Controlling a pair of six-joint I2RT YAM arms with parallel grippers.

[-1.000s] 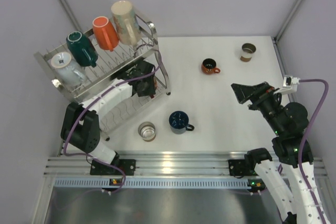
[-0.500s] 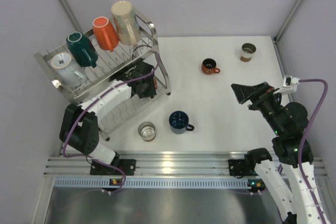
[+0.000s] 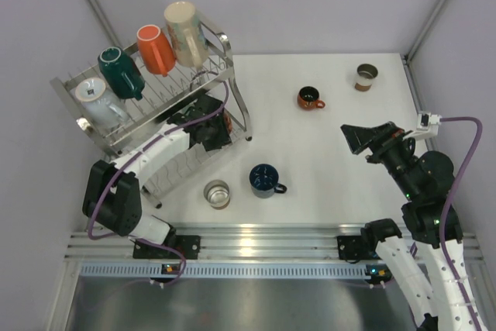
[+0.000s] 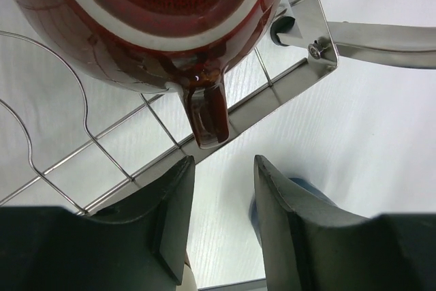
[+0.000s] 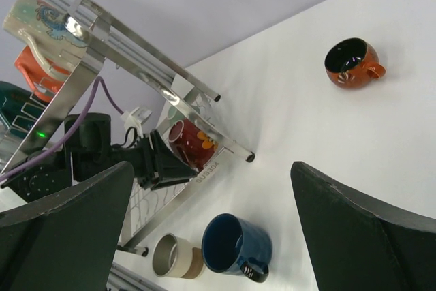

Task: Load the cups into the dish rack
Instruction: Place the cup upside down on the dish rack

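1. Evidently the red cup [image 4: 157, 25] rests tipped on the lower tier of the dish rack [image 4: 300, 76], where the wires cradle it
2. Left gripper [image 4: 221, 212] sits just below its handle, fingers spread, gripping nothing
3. Right gripper [image 3: 354, 139] hovers wide apart and empty, well away from the rack

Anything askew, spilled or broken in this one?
Nothing spilled or broken. The red mug sits tipped, handle down, at the end of the dish rack's lower tier, just beyond the open left gripper. It looks placed, not fallen.
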